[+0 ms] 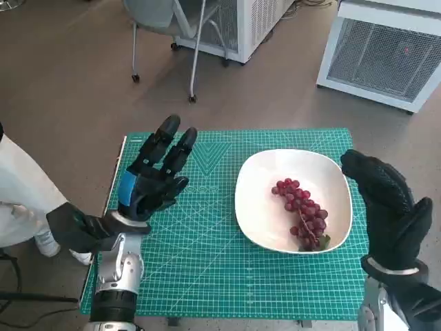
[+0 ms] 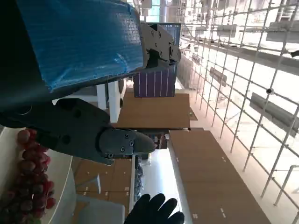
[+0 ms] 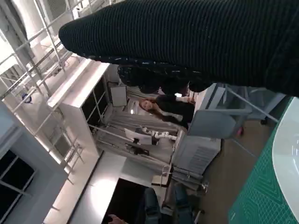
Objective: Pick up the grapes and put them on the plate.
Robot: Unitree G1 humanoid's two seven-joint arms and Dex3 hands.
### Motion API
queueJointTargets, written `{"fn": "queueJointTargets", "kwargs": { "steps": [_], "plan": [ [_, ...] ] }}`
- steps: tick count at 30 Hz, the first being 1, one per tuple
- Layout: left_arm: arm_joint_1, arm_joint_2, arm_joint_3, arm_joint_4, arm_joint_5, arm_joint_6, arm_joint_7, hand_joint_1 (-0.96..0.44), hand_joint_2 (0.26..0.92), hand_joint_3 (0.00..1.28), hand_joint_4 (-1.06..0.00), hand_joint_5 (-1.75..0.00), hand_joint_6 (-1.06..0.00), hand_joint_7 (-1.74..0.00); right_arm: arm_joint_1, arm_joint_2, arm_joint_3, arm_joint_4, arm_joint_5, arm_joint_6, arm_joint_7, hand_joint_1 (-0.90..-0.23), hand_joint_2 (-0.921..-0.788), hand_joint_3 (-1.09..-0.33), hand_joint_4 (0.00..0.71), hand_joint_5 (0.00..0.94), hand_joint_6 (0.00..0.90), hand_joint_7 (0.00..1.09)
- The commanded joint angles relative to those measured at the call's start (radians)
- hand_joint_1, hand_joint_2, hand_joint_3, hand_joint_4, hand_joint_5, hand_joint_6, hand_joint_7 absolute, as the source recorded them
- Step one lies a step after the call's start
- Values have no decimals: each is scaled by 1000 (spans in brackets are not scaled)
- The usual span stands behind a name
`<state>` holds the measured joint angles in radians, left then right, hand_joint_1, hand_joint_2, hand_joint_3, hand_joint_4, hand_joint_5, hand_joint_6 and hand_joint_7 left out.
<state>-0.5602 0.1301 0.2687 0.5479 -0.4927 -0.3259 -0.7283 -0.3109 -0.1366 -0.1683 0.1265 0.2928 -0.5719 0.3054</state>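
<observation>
Both hands empty, grapes (image 1: pixel 302 212) between, untouched

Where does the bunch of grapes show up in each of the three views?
Head view: grapes lie on the white plate, right of centre.
Left wrist view: grapes at the lower left edge, on the plate.
Right wrist view: no grapes; only the plate's rim.
Shared landmark: the plate.

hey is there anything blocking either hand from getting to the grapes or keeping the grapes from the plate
Nothing visible. The grapes already lie inside the white plate. The left hand hovers over bare green mat beside the plate, and the right hand hangs at the plate's other edge; both hold nothing.
</observation>
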Motion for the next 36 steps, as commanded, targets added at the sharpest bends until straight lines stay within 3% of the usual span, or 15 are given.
{"fn": "queueJointTargets", "kwargs": {
  "steps": [1, 36],
  "plan": [
    [22, -2, 4, -39, -12, 13, 4, -430, 921, 217, -217, -13, -271, -9, 22, -5, -2, -2, 4, 13, 8, -513, -921, -541, 460, 4, 122, 579],
    [105, -15, -23, -158, -10, 27, 43, -398, 921, 225, -220, -5, -279, -12, 19, -10, -2, -7, 1, 21, 7, -519, -921, -539, 461, 3, 124, 576]
  ]
}}
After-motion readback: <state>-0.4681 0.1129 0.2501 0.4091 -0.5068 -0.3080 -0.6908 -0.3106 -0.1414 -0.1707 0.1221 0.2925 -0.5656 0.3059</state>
